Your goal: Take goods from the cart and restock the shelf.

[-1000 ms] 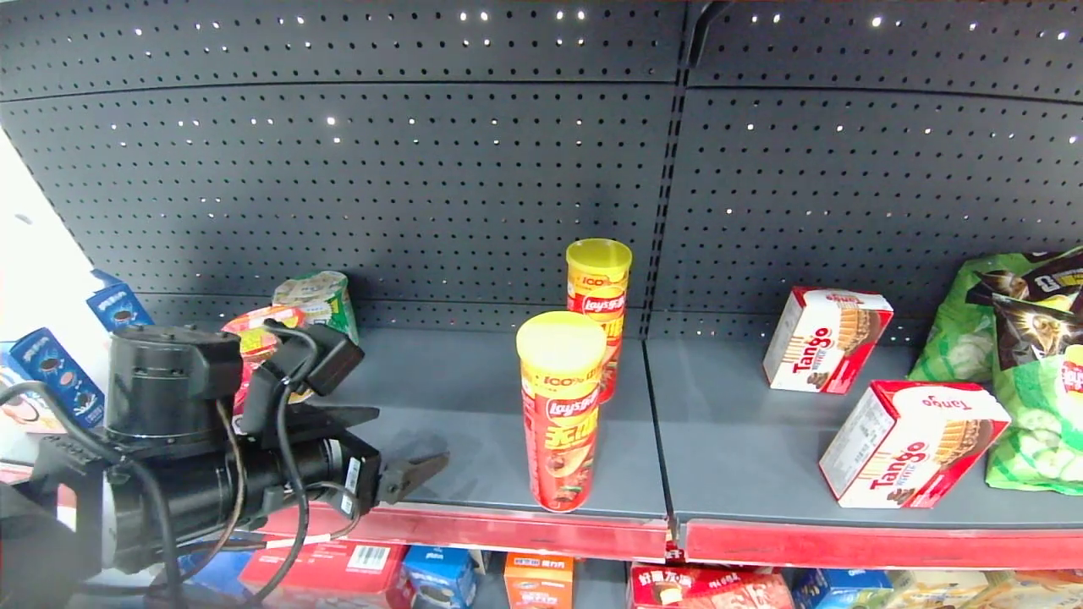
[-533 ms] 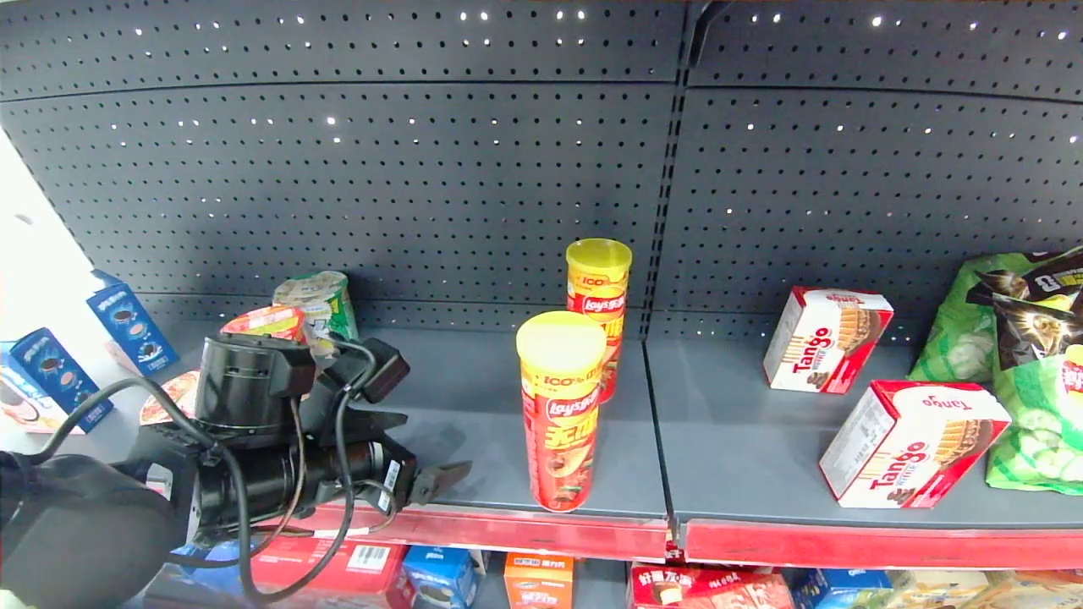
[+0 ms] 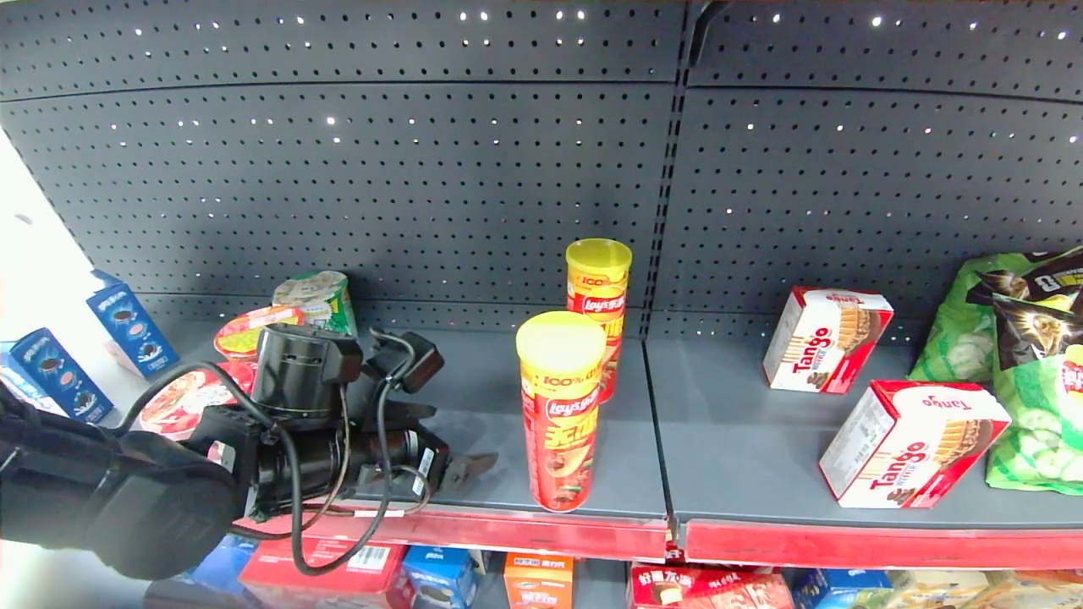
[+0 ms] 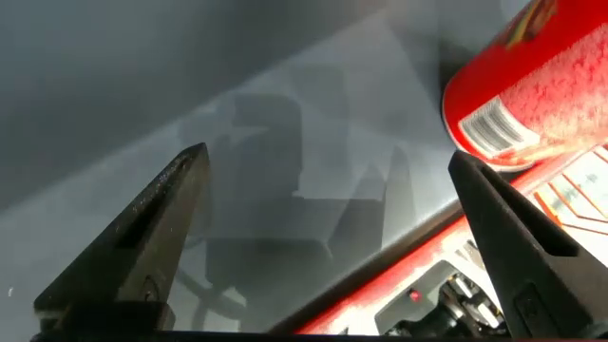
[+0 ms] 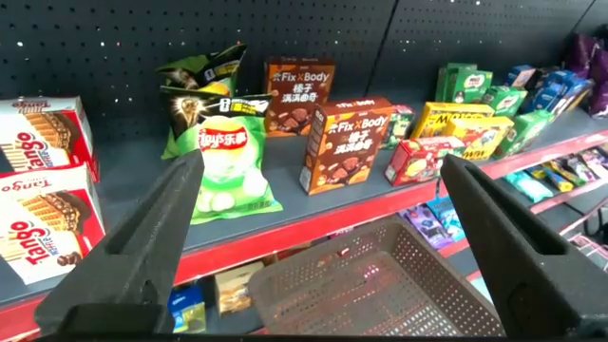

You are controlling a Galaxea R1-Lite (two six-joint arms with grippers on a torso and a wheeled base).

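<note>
- Black fingers of the left gripper (image 3: pixel 470 465) are standing wide apart and holding nothing. Their tips are reaching just over the red front edge of the shelf (image 3: pixel 736 440) and are framing bare grey board.
- Just beside those open fingers, on the side toward the robot's right and apart from them, the front chip can (image 3: pixel 561 410) is standing upright at the shelf's front edge. Its red base (image 4: pixel 532 85) is showing close to one fingertip in the left wrist view.
- Directly behind it the rear chip can (image 3: pixel 598 309) is standing upright near the back panel. The two are probably being kept in one file so that like goods face forward together.
- Behind the gripper, the left arm is lying almost level at shelf-edge height and is coming in from the robot's left. This low, flat pose appears suited to working at shelf level without tipping the tall cans.
- Farther out, the right gripper (image 5: pixel 323 161) is hanging wide open and empty, pointing level along the stocked shelf, above the line of the mesh basket of the cart (image 5: pixel 380 285), probably placed for the next pick.
</note>
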